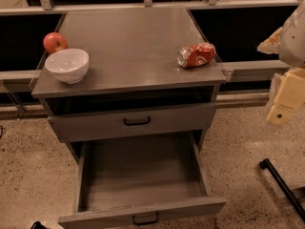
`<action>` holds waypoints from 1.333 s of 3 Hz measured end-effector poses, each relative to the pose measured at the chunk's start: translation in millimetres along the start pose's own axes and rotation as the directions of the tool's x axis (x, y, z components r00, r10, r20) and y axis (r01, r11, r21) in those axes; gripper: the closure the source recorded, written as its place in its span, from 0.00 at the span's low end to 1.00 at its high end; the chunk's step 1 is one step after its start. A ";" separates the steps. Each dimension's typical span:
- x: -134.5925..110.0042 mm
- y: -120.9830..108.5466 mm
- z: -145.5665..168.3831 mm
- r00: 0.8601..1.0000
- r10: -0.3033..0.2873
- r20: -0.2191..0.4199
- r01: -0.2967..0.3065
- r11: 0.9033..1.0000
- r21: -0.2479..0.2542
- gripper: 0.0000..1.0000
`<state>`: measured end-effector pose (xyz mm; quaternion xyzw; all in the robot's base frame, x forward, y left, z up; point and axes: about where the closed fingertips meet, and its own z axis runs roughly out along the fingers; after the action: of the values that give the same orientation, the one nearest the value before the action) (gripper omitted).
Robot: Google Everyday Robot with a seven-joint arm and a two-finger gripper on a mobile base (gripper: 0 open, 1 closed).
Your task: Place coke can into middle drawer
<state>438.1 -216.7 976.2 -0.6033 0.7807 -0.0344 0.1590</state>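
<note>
The coke can (pixel 195 55), dented and red with white lettering, lies on its side near the right front corner of the grey cabinet top (pixel 133 37). The middle drawer (pixel 143 175) is pulled wide open below. Its inside is bare and its black handle (pixel 145 218) shows at the bottom edge. My gripper (pixel 284 104), cream-coloured, hangs at the right edge of the view. It is to the right of the cabinet, higher than the can and well apart from it. It holds nothing that I can see.
A red apple (pixel 55 42) and a white bowl (pixel 67 65) sit at the left of the cabinet top. The upper drawer front (pixel 137 121) juts out slightly above the open drawer. A black bar (pixel 281 182) lies on the speckled floor at the right.
</note>
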 end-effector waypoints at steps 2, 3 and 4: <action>-11.5 -7.0 24.5 0.996 -0.090 0.010 0.091 0.996 -0.027 0.00; -48.2 -13.5 81.8 0.946 -0.312 0.084 0.319 0.945 -0.078 0.00; -51.4 -14.1 88.4 0.906 -0.411 0.099 0.418 0.905 -0.074 0.00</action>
<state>488.2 -159.2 906.6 -0.7632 0.6283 -0.0062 0.1509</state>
